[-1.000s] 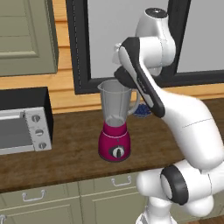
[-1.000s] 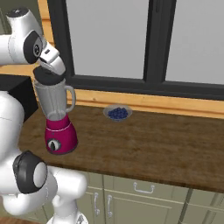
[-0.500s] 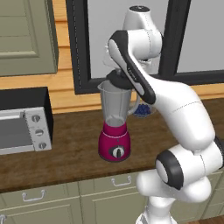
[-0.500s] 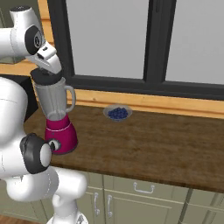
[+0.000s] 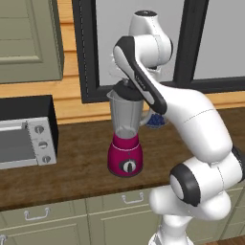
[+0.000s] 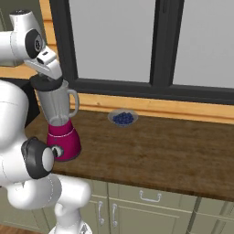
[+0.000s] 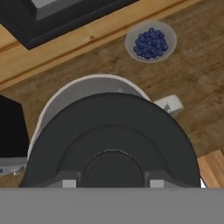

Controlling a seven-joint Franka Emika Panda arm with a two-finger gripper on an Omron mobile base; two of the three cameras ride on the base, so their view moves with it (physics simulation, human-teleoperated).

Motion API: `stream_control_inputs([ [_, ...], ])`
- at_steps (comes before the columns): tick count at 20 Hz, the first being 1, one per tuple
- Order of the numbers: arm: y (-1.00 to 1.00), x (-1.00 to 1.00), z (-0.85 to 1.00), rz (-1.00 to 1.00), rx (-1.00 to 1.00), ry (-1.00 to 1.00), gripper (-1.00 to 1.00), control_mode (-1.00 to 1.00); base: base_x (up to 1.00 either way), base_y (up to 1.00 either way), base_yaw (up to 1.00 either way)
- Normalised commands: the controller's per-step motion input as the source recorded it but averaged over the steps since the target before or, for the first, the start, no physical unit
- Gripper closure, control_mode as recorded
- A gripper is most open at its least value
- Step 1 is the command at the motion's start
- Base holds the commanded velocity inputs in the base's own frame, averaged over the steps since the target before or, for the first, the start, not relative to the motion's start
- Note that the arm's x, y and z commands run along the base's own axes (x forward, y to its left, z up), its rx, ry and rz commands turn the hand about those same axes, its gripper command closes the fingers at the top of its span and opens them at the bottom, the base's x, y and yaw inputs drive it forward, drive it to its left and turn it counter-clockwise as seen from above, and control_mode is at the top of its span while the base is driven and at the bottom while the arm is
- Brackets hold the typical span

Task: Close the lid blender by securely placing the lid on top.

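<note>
Fingers grip the lid [image 7: 111,144] over the blender [image 5: 126,131] jar; rim shows on one side. Centre the lid there, then press down squarely.

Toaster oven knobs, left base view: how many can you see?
3, stacked in a column on the toaster oven's silver right panel: top knob, middle knob, bottom knob. The oven runs off the picture's left edge, so others may be hidden.
</note>
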Motion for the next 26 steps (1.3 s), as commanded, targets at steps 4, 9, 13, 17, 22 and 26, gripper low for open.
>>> stream_control_inputs([
  [4, 0.00, 0.05, -0.05, 0.05, -0.01, 0.00, 1.00, -1.00, 0.00, 0.00, 0.00],
  [9, -0.02, 0.05, -0.01, 0.07, -0.02, 0.00, 1.00, -1.00, 0.00, 0.00, 0.00],
  [13, -0.02, 0.01, 0.00, 0.07, -0.03, 0.00, 1.00, -1.00, 0.00, 0.00, 0.00],
  [17, 0.00, 0.18, 0.00, 0.04, -0.06, -0.04, 1.00, -1.00, 0.00, 0.00, 0.00],
  [22, 0.02, 0.29, 0.00, 0.04, -0.06, -0.11, 1.00, -1.00, 0.00, 0.00, 0.00],
  [26, 0.11, 0.19, 0.00, 0.04, -0.05, -0.09, 1.00, -1.00, 0.00, 0.00, 0.00],
])
